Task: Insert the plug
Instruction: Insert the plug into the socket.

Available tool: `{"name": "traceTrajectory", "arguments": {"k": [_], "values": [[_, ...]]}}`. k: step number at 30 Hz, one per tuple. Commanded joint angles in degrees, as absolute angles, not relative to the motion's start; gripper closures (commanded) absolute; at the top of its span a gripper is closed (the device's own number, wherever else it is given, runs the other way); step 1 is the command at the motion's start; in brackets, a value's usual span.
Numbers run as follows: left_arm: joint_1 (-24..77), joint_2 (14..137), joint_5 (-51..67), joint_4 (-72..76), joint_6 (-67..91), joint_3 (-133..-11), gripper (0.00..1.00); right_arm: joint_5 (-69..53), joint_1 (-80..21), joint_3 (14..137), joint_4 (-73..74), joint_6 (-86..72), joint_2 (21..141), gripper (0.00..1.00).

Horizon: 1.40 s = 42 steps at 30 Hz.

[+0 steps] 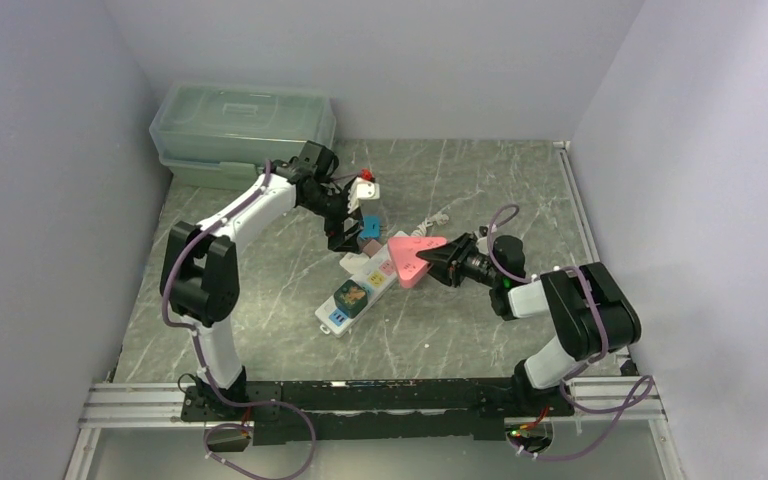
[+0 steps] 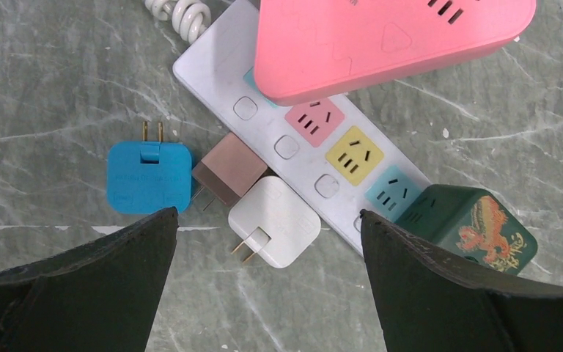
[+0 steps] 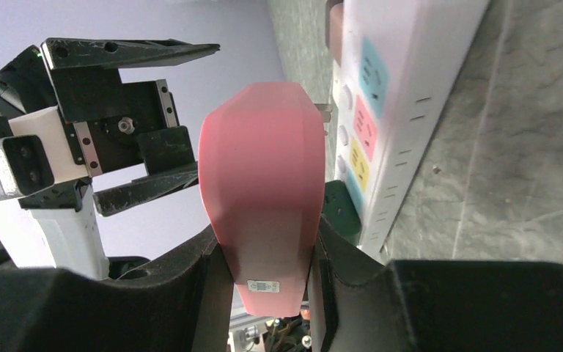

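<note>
Two pincers were in view. The right pincer (image 3: 264,253) clamped the pink plug (image 3: 260,169) at its narrow end, prongs facing the power strip (image 1: 362,274) at frame centre, probably for alignment. The left pincer (image 2: 267,220) hung fully spread, empty, above loose adapters (image 2: 149,178).

A: What is the left arm (image 1: 245,212) doing?

B: It is reaching forward from its base with the elbow raised, and the wrist is bending downward. The left end effector (image 2: 267,214) is pointing down at a slant. Its two fingers (image 2: 95,286) are standing wide apart and gripping nothing.

A: And the right arm (image 1: 585,305)?

B: It is folding low, and the forearm is stretching toward the left. The right end effector (image 3: 267,246) is pointing sideways toward the left one. Its fingers (image 3: 190,293) are pressing on both sides of a pink plug (image 3: 260,183).
</note>
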<state>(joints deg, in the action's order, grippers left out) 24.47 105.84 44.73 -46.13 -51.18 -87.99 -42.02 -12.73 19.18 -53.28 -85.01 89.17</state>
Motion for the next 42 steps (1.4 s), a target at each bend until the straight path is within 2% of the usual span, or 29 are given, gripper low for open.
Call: {"name": "traceTrajectory", "arguments": {"k": [1,28,42], "values": [[25.11,106.8,45.64,-42.75,-48.89,-89.24,0.01,-42.79,-11.68,18.12,-64.2,-86.06,91.4,1.0],[26.1,107.47,43.89,-39.36,-46.0,-85.85,0.02,-43.24,-9.73,18.09,-77.08,-85.53,102.76,1.0],[26.58,108.72,42.99,-37.33,-41.37,-86.9,0.03,-44.03,-9.48,18.02,-72.47,-82.23,102.37,1.0]]}}
